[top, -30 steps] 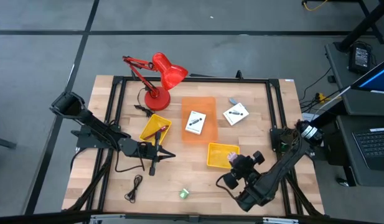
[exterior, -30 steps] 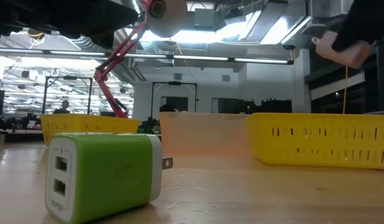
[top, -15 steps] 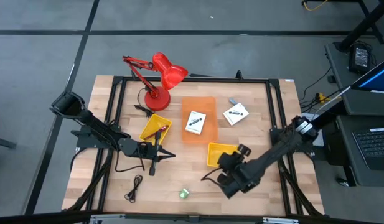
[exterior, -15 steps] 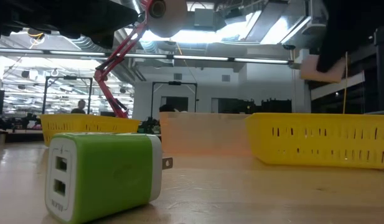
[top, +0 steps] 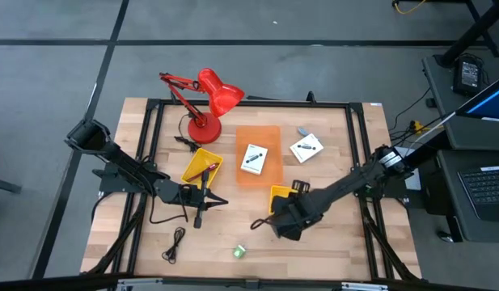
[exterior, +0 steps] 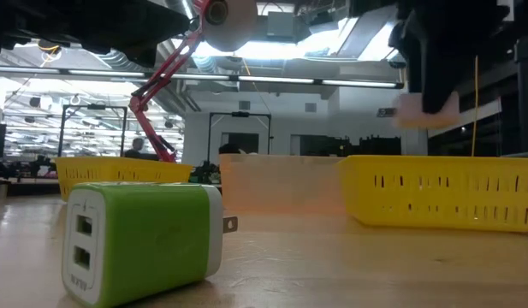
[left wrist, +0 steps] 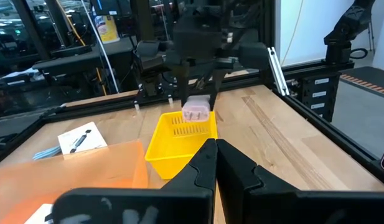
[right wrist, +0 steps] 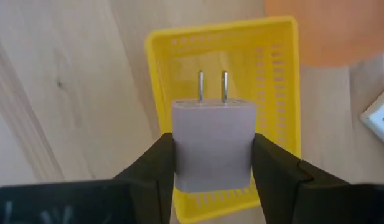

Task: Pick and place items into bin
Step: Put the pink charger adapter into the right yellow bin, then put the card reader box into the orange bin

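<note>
Wooden table [top: 330,242], right gripper [right wrist: 213,158] clamping pink charger [right wrist: 213,144] above yellow bin [right wrist: 160,68]

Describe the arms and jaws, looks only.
Both arms are dark, near black, built of slim jointed links. The left gripper has two long tapering black jaws. The right gripper has broader black jaws with rounded edges. Loose cables are visible on both.

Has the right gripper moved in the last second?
Yes. In the high view the right gripper, holding the pink charger, swung leftward to the yellow bin.
</note>
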